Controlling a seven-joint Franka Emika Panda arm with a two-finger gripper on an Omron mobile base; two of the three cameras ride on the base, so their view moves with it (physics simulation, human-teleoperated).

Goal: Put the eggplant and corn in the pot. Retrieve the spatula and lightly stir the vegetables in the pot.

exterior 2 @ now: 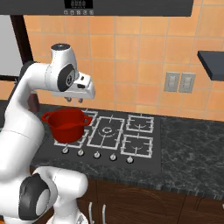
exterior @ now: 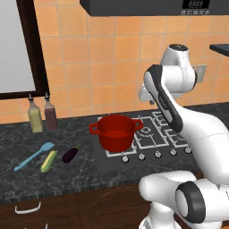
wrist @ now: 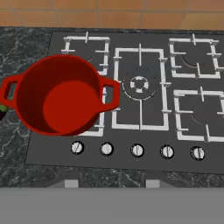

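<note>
The pot stands empty on the hob's front-left burner, while eggplant, corn and spatula lie together on the worktop to its left, nothing yet loaded. Our claw hangs above the hob, holding nothing; we cannot tell how wide its jaws stand. We judge the next move a leftward, descending reach for the eggplant, minding the bottles behind.

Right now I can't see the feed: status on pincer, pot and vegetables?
Pincer empty above stove. Pot empty. Eggplant, corn, spatula on counter, unobstructed.
</note>
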